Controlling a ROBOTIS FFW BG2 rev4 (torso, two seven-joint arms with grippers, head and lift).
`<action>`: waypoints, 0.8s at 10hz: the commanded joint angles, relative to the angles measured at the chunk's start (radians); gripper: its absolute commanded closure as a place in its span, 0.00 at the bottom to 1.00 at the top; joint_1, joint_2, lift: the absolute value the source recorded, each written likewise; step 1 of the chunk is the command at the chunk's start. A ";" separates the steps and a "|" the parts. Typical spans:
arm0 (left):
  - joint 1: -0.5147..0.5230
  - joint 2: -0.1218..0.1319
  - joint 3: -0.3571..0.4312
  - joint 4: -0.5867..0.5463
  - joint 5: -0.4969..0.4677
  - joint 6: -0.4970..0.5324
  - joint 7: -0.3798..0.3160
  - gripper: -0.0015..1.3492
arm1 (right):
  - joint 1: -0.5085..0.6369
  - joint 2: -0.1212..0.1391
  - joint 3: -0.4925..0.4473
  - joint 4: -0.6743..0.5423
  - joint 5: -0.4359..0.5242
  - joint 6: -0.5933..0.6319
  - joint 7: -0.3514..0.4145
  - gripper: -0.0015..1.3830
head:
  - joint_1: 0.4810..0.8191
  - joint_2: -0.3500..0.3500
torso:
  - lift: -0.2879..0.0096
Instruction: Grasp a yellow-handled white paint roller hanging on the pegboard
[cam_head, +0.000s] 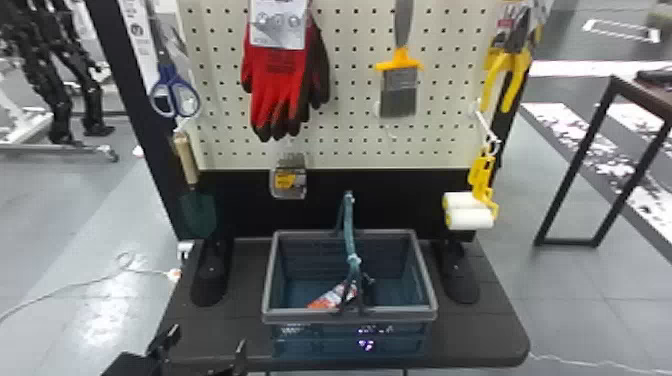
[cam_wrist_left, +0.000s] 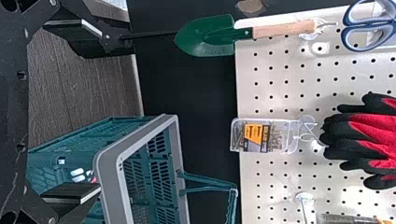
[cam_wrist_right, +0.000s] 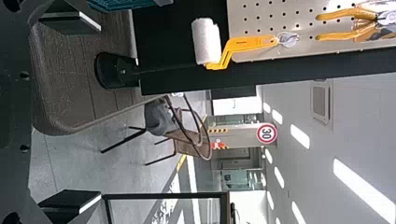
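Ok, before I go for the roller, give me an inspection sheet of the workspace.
Surface: black tabletop, carrying the basket and the board's black feet.
Job's things: yellow-handled white paint roller hangs from a hook at the lower right edge of the cream pegboard, untouched.
Clutter: grey-rimmed teal plastic basket mid-table; blue-handled scissors, red-and-black gloves, yellow-collared paintbrush, yellow-handled pliers, green wooden-handled trowel and clear screw pack on the board.
Grippers: left gripper at the table's near left, jaws open; right gripper apart from the roller, jaws open.
Cables: white cable on the floor, left.
Surroundings: black-framed side table, right.
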 joint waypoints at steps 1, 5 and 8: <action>0.000 -0.002 0.004 0.000 -0.001 0.002 -0.005 0.11 | -0.005 0.004 -0.001 0.000 -0.007 0.002 0.000 0.04 | 0.20 0.50 | 0.63; -0.001 -0.001 0.009 0.000 -0.001 0.003 -0.017 0.11 | -0.007 0.004 0.000 -0.008 -0.013 0.020 0.000 0.05 | 0.20 0.50 | 0.63; -0.001 -0.002 0.009 0.000 -0.001 0.006 -0.020 0.11 | -0.030 0.004 -0.026 -0.058 -0.008 0.135 0.052 0.05 | 0.20 0.50 | 0.63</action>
